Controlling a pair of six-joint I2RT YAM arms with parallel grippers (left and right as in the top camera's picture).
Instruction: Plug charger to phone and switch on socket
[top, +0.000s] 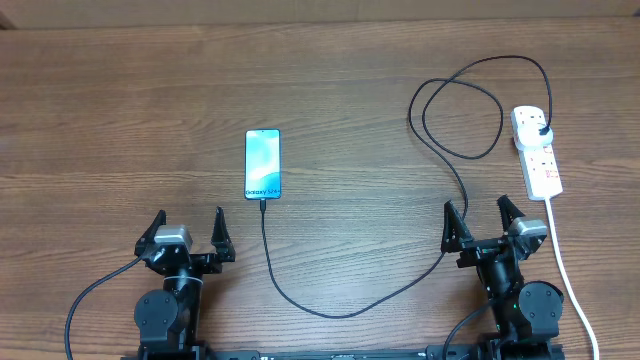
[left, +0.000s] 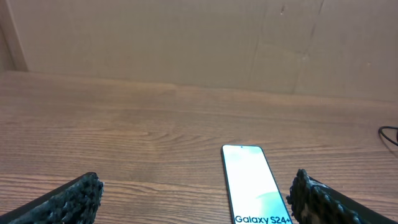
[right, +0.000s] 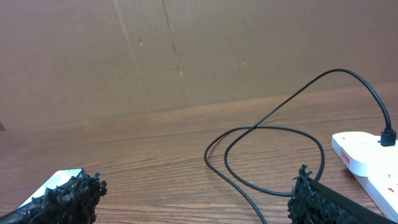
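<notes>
The phone (top: 262, 164) lies flat on the wooden table, its light blue screen lit; it also shows in the left wrist view (left: 252, 183) and at the left edge of the right wrist view (right: 56, 182). The black charger cable (top: 350, 305) runs from the phone's near end, curves right, loops (right: 273, 158) and ends in a black plug (top: 541, 131) seated in the white socket strip (top: 537, 152), which also shows in the right wrist view (right: 367, 152). My left gripper (top: 189, 231) is open and empty, near the front edge, left of the phone. My right gripper (top: 484, 222) is open and empty, just in front of the strip.
The strip's white cord (top: 570, 275) runs down the right side past my right arm to the front edge. A brown cardboard wall (left: 199, 43) stands behind the table.
</notes>
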